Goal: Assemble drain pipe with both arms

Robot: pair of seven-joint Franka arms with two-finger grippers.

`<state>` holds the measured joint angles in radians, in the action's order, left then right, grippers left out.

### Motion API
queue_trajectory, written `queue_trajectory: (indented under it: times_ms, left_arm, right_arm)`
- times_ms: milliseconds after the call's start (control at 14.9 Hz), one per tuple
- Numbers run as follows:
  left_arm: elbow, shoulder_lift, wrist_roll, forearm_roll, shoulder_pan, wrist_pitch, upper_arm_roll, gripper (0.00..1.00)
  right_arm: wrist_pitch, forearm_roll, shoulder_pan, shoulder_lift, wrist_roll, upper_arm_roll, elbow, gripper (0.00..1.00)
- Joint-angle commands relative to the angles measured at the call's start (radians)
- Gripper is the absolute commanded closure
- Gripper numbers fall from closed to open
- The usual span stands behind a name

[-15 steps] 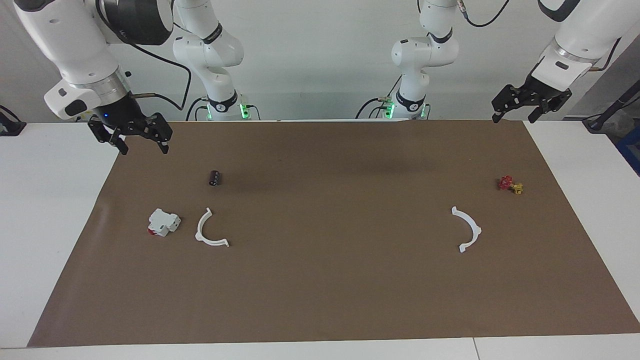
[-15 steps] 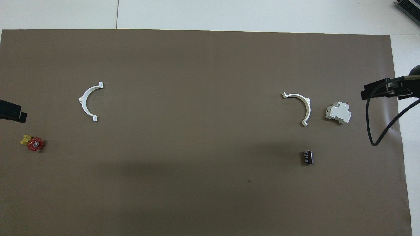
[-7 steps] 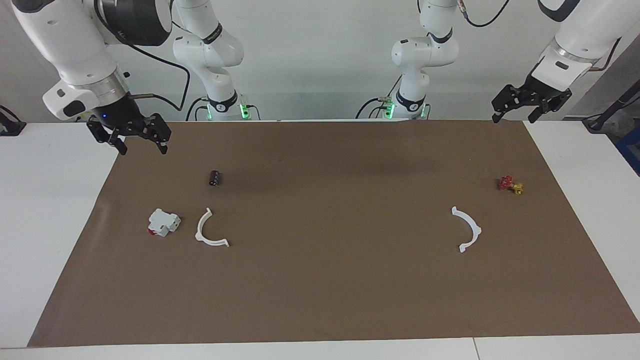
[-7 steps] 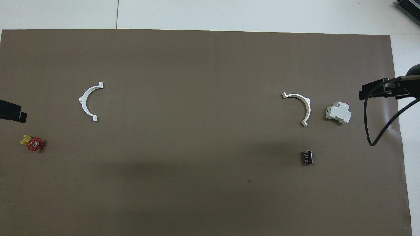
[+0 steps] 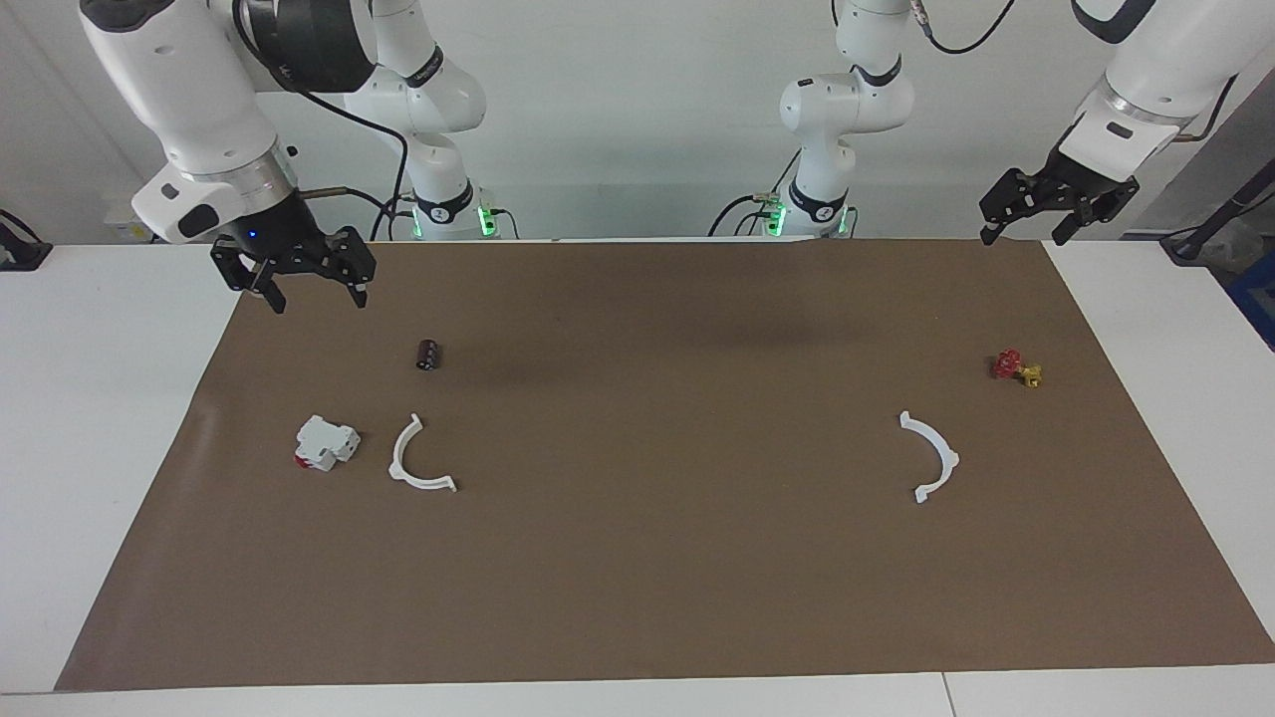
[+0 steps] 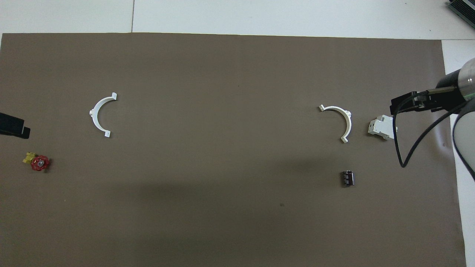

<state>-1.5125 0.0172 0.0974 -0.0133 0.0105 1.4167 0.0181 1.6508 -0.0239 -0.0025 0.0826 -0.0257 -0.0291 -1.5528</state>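
Note:
The drain pipe lies as two separate white half-rings on the brown mat. One half-ring (image 5: 396, 460) (image 6: 348, 118) rests at the right arm's end, beside a white block. The other half-ring (image 5: 946, 453) (image 6: 92, 112) rests at the left arm's end. My right gripper (image 5: 319, 301) (image 6: 402, 104) hangs open and empty over the mat's edge at the right arm's end, high above the half-ring. My left gripper (image 5: 1022, 237) (image 6: 15, 127) waits open and empty over the mat's corner at its own end.
A white boxy block with a red end (image 5: 324, 443) (image 6: 382, 128) sits next to the right arm's half-ring. A small dark cylinder (image 5: 428, 355) (image 6: 347, 178) lies nearer to the robots. A red and yellow valve (image 5: 1014, 367) (image 6: 38, 162) lies near the left arm's half-ring.
My right gripper has shifted a little toward the table's middle. The left arm and all parts on the mat have not moved.

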Motion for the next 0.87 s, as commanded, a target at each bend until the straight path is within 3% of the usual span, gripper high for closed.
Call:
queue_trajectory:
  times_ms: [0,401,602,803]
  left_arm:
    - [-0.02,0.02,-0.01,0.003,0.006,-0.007,-0.003,0.0]
    - [-0.02,0.02,-0.01,0.003,0.006,-0.007,-0.003,0.0]
    - [-0.02,0.02,-0.01,0.003,0.006,-0.007,-0.004,0.0]
    - [-0.02,0.02,-0.01,0.003,0.005,-0.007,-0.003,0.0]
  right_arm:
    - [0.078,-0.05,0.015,0.057,0.018,-0.003,-0.009,0.03]
    - [0.315,-0.054,0.033,0.204,0.013,-0.006,-0.082,0.05]
    - [0.545,-0.051,0.041,0.221,-0.026,-0.006,-0.238,0.05]
    - [0.573,-0.05,0.033,0.224,-0.101,-0.006,-0.294,0.08]
